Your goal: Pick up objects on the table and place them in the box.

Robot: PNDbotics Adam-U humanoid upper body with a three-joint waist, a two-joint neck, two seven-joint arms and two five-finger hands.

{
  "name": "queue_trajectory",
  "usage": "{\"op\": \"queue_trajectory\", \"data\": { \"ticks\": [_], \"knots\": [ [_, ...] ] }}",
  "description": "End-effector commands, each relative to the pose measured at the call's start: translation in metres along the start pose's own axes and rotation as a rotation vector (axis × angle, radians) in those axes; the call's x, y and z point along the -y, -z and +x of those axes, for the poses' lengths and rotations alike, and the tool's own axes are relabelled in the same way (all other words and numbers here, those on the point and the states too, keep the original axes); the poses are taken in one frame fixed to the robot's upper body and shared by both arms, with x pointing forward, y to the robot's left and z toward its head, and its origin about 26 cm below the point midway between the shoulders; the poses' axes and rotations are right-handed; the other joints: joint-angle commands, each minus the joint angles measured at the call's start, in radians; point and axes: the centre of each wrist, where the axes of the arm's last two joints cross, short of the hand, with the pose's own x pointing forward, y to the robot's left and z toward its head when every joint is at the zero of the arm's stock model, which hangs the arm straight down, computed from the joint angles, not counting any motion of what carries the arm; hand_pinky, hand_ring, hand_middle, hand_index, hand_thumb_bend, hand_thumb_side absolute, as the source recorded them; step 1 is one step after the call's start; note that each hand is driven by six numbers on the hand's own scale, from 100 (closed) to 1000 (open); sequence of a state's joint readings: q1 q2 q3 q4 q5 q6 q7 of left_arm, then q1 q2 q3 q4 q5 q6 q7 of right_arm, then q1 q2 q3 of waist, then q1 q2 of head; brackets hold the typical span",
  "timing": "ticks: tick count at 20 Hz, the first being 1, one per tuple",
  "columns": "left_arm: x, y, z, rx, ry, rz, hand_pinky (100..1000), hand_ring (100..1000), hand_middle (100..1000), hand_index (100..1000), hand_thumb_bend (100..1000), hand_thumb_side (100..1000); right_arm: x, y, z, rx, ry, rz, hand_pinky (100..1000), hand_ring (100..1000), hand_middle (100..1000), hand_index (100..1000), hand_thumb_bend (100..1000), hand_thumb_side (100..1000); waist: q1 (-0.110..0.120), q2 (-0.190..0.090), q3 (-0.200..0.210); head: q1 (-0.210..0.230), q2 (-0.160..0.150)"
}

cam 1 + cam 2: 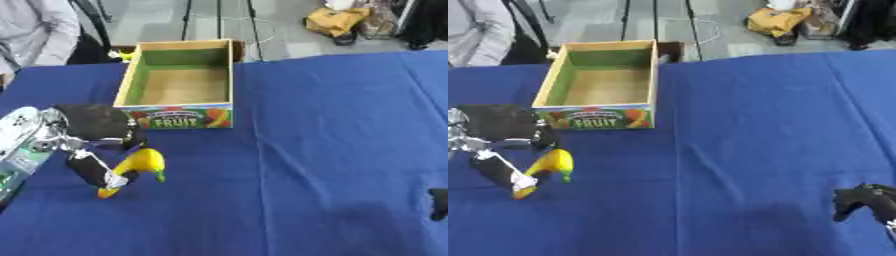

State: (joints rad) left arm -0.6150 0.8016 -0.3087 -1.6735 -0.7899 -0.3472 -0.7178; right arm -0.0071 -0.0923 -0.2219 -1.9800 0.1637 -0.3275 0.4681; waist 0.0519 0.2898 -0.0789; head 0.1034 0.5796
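Yellow banana [140, 165] sits over the blue tablecloth [332, 150], pinched between the thumb and curled fingers of the left hand [92, 127]; whether the fruit touches the cloth is hard to judge from here. Just beyond that hand, slightly to its right, stands the open cardboard fruit box [179, 117], nothing visible inside. Right hand [866, 200] shows at the lower right corner, well away, fingers seemingly curled on nothing.

the only readable word is "fruit", in big white letters on the colourful front panel of the cardboard box [179, 118]; a smaller line above it is too blurred to read.
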Motion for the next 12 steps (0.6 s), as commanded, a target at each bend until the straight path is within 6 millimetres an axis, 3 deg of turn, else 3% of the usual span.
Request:
{"op": "queue_trajectory", "data": {
  "ticks": [1, 12],
  "knots": [
    [-0.012, -0.014, -0.006, -0.034, 0.014, 0.030, 340, 535, 414, 498, 100, 514, 0.006, 0.000, 0.005, 0.015, -0.019, -0.001, 776, 477, 492, 632, 100, 1000, -0.002, -0.021, 0.002, 0.001, -0.004],
    [-0.025, -0.029, -0.009, -0.078, -0.020, 0.114, 316, 510, 390, 480, 100, 514, 0.006, 0.001, 0.005, 0.014, -0.020, -0.001, 778, 477, 492, 633, 100, 1000, -0.002, -0.019, 0.005, -0.003, -0.008]
  ]
}}
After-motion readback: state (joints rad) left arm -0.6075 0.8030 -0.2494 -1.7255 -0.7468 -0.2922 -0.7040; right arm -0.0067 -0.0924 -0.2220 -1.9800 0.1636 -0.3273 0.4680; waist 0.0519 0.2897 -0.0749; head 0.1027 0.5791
